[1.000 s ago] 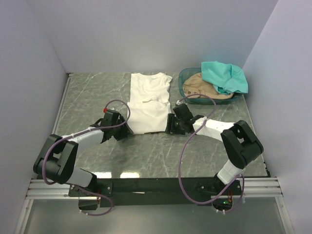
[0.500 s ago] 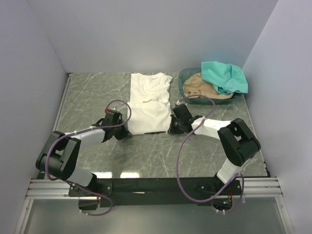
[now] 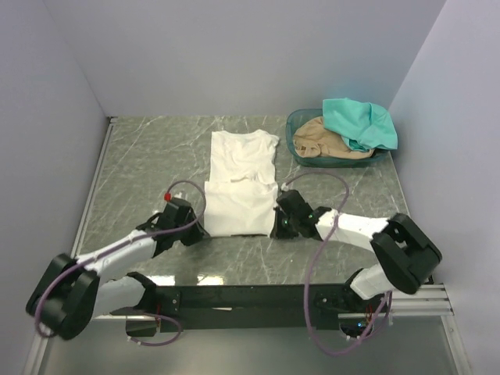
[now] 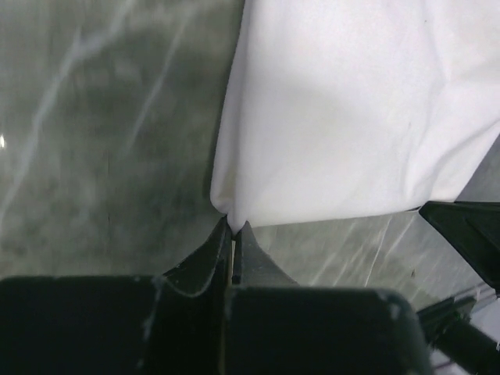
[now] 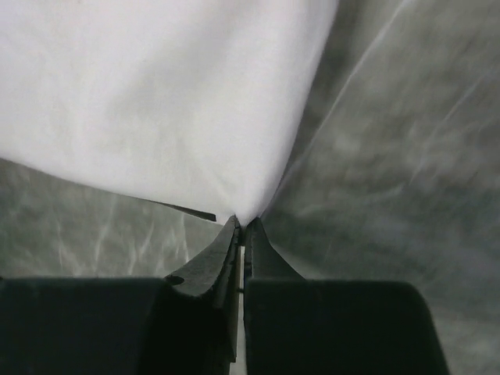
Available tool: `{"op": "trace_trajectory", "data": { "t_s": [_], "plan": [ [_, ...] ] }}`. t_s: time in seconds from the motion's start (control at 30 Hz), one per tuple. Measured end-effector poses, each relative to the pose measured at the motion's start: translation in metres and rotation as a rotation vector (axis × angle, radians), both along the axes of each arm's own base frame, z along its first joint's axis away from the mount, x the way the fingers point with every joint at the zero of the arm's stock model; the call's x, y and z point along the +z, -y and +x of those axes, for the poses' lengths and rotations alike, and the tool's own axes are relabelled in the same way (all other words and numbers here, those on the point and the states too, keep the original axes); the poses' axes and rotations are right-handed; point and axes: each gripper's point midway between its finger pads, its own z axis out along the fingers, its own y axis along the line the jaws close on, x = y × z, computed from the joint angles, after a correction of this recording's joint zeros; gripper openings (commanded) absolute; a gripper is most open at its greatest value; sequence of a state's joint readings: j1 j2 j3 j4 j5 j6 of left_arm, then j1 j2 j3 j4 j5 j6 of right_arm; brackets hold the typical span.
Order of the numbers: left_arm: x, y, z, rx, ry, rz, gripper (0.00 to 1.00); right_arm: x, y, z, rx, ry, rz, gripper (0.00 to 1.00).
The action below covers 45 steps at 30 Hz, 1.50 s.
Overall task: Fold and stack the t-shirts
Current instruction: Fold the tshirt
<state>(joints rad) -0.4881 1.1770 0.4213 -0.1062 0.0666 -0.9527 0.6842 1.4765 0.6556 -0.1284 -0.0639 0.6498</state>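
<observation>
Both sets of jaws are drawing back toward the near edge of the grey marbled table (image 3: 141,164). Compared with half a second ago, the white cloth short-sleeved t-shirt (image 3: 242,183) is lying closer to the bases, and its far collar edge is pulled nearer too.

- Left jaws: pinching shut on the shirt's near-left hem corner (image 4: 232,219).
- Right jaws: closing tight on the near-right hem corner (image 5: 248,212).
- A crease is showing across the shirt's middle, so the hem looks to be getting tensioned and repositioned for a fold, and the folding seems to be under way.
- The teal cloth t-shirt (image 3: 359,123) and tan cloth t-shirt (image 3: 324,139) are sitting bunched in the round translucent green basket (image 3: 295,141) at far right, with no sign of folding.

Writing: none readable, but a dark strip is showing along the white cloth's near edge.
</observation>
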Motion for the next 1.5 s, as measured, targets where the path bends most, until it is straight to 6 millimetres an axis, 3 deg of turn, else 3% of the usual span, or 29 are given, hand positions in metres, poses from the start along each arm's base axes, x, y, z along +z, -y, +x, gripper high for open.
{"op": "trace_trajectory", "data": {
  "t_s": [0.13,0.3,0.4,0.57,0.8,1.03,1.2,1.37,1.5],
  "plan": [
    [0.011,0.003,-0.034,-0.018,-0.017,-0.017,0.01,0.004,0.001,-0.045,0.048,-0.038,-0.009,0.0],
    [0.05,0.007,-0.063,-0.023,0.039,-0.119,0.01,0.026,0.004,-0.092,0.094,-0.065,0.027,0.0],
    [0.076,0.008,-0.069,-0.019,0.11,-0.205,0.01,0.044,0.003,-0.104,0.106,-0.064,0.087,0.0],
    [0.099,0.004,-0.067,0.0,0.146,-0.205,0.01,0.07,0.005,-0.104,0.112,-0.044,0.091,0.0],
    [0.137,0.007,-0.027,0.056,0.252,-0.14,0.01,0.128,0.007,-0.056,0.063,0.079,0.15,0.0],
    [0.161,0.018,0.028,0.088,0.351,-0.048,0.01,0.149,0.022,-0.004,0.006,0.13,0.142,0.0],
    [0.185,0.009,0.08,0.152,0.407,-0.022,0.01,0.169,0.019,0.032,0.005,0.17,0.168,0.0],
    [0.19,0.003,0.115,0.165,0.418,-0.014,0.01,0.181,0.02,0.067,-0.013,0.187,0.211,0.0],
    [0.188,0.006,0.138,0.149,0.412,-0.004,0.01,0.18,0.021,0.084,-0.008,0.178,0.23,0.0]
  ]
}}
